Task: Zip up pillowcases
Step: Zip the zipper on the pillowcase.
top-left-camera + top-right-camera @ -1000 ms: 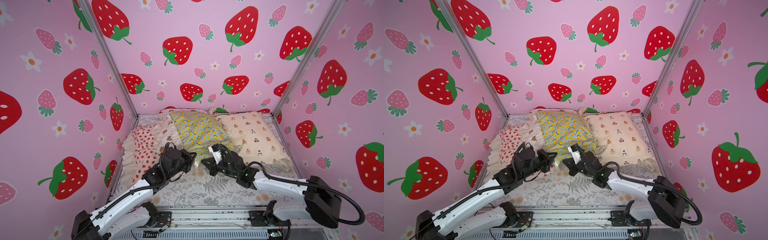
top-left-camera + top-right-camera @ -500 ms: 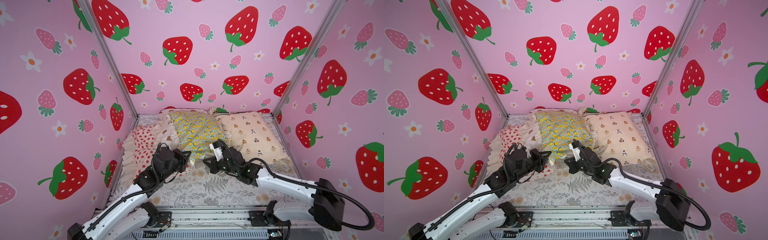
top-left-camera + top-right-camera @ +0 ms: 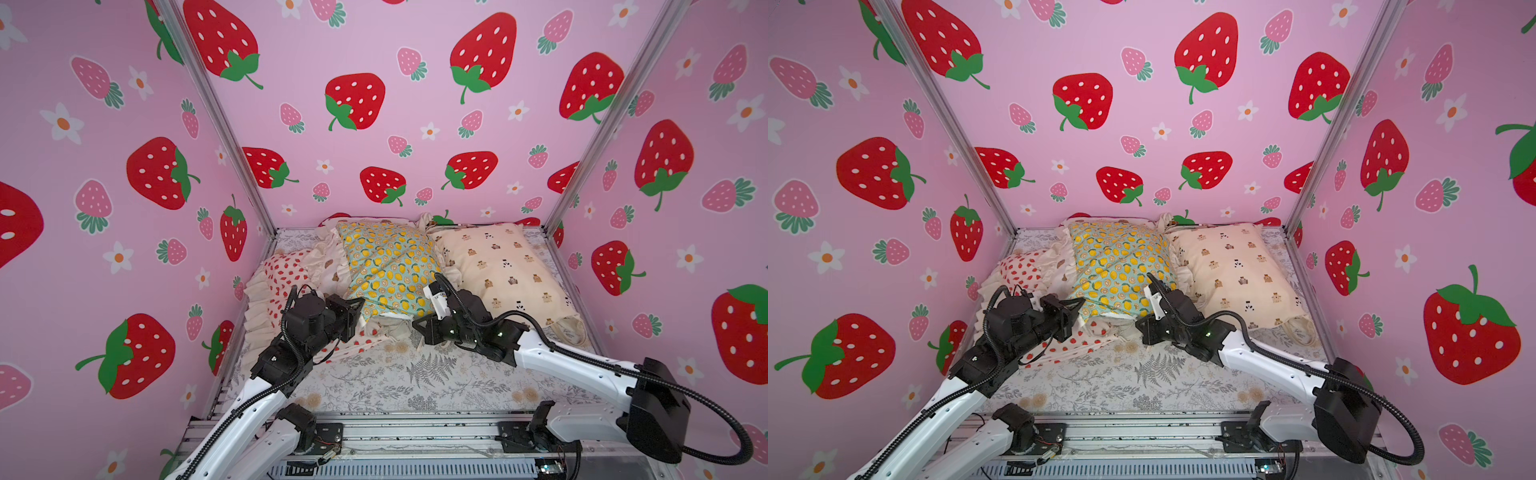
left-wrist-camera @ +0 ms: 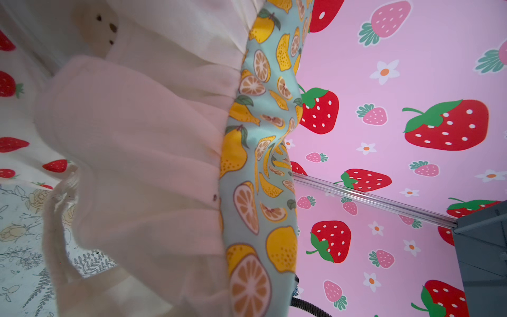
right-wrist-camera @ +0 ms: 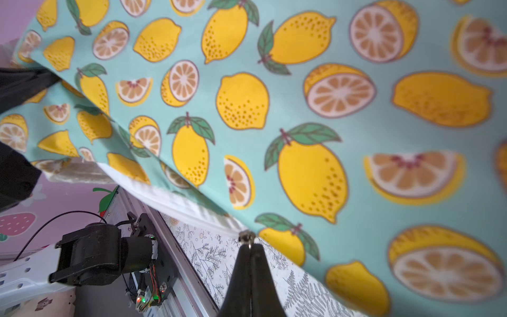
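Left end effector (image 3: 359,308), clamped on the lemon case (image 3: 386,266) corner, has pulled away from the right end effector (image 5: 248,244), pinched on the zip pull (image 5: 246,235). The case, lying mid-way across the bed (image 3: 436,386), now has a tauter seam, ready to zip.

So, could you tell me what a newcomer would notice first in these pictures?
The pink strawberry walls enclose everything on three sides. In the middle, the lemon pillowcase stands out between a strawberry pillowcase and a bear pillowcase. The left gripper pinches its near corner, and the right gripper is shut on its zipper pull.
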Controlling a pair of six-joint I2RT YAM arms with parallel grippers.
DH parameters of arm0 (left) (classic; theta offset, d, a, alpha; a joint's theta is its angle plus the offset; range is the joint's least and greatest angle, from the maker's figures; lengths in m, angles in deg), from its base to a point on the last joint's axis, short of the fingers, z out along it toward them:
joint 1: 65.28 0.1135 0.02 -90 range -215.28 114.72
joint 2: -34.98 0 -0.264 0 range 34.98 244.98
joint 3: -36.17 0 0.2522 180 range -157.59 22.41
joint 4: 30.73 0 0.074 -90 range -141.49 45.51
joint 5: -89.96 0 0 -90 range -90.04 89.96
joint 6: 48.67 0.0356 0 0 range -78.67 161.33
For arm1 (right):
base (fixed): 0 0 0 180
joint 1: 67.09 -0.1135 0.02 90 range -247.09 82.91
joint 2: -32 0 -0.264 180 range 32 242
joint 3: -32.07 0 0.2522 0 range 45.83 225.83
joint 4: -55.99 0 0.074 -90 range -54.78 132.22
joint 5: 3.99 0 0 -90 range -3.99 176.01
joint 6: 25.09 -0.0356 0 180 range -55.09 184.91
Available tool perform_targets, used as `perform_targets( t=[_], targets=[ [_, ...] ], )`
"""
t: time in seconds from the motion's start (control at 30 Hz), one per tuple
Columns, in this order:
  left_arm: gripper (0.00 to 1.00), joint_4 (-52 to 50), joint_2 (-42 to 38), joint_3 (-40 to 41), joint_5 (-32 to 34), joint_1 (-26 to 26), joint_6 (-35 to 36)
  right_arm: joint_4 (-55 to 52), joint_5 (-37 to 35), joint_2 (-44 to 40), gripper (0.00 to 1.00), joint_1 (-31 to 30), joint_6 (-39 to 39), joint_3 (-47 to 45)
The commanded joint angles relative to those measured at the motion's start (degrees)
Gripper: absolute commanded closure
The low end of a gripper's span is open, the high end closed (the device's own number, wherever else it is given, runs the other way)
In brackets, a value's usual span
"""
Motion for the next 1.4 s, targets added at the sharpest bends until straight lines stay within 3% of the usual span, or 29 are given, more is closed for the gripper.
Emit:
perform_targets(
  t=[0.0, 0.27, 0.77, 1.07, 1.2, 1.27, 1.37],
  targets=[
    [1.0, -0.1, -1.5, -4.3, 1.3, 3.0, 1.2, -8.4, -0.7, -0.2, 1.0, 1.0, -1.7, 0.5],
    [1.0, 0.0, 0.2, -8.0, -4.7, 9.0, 2.1, -13.7, -0.6, -2.3, 1.0, 1.9, -1.7, 0.2],
    [1.0, -2.8, 2.4, -15.4, -9.8, 17.9, 4.8, -20.1, -0.4, -6.3, 1.0, 5.5, -1.8, -4.1],
    [1.0, -2.9, 2.6, -13.6, -11.0, 18.1, 6.8, -19.0, 3.1, -6.5, 1.0, 5.3, 0.2, -1.4],
    [1.0, -2.4, 2.3, -12.1, -11.4, 17.9, 6.2, -19.5, 3.1, -5.9, 0.9, 5.0, 0.8, -0.4],
    [1.0, -2.7, 1.9, -11.8, -11.0, 17.9, 6.1, -20.0, 2.9, -5.7, 0.71, 5.0, 1.0, -0.3],
    [1.0, -2.8, 1.3, -11.1, -10.1, 17.7, 5.5, -19.6, 4.0, -6.0, 0.56, 5.0, 1.1, -0.5]
  ],
)
